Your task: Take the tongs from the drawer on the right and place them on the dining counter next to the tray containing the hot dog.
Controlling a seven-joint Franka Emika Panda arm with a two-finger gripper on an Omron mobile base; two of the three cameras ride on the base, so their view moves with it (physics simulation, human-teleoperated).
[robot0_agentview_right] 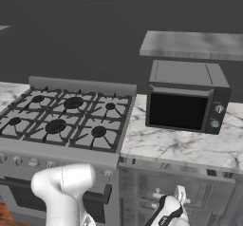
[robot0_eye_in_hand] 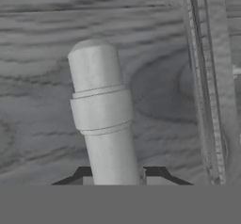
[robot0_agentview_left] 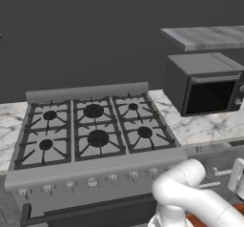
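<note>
Tool [robot0_eye_in_hand: 115, 178] tight around drawer handle [robot0_eye_in_hand: 101, 110]

A rendered home kitchen is being shown. A six-burner gas stove [robot0_agentview_left: 90, 130] with a row of knobs along its front is being framed on either side by a white marble bench [robot0_agentview_right: 180, 144] with grey veins. A dark microwave [robot0_agentview_right: 185, 97] is being carried on the bench to the right of the stove, near its back edge. Grey drawer fronts [robot0_agentview_right: 190, 196] are being shown below the bench edge, and a shelf [robot0_agentview_right: 192, 44] is being carried on the dark wall above.
</note>
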